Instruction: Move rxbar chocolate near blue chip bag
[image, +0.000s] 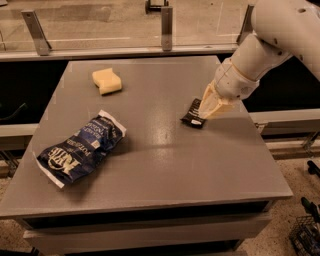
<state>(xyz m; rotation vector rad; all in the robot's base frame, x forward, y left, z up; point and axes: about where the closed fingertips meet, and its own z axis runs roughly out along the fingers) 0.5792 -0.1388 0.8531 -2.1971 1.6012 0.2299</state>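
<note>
Gripper (206, 112): the cream-coloured fingers (216, 104) taper together and press against the right edge of the rxbar chocolate (192, 115), the tips overlapping the wrapper. The rxbar chocolate, a small black wrapper with white print, sits right of centre on the grey table (175, 170); whether its near end touches the surface cannot be told. The white arm (265, 50) enters from the upper right and slopes down to the left toward the bar. The blue chip bag (80, 150), crinkled, with white lettering and white sealed ends, lies flat on the left front part of the table, well apart from the bar. A pale yellow sponge (106, 81) lies near the back left corner, apart from both.
</note>
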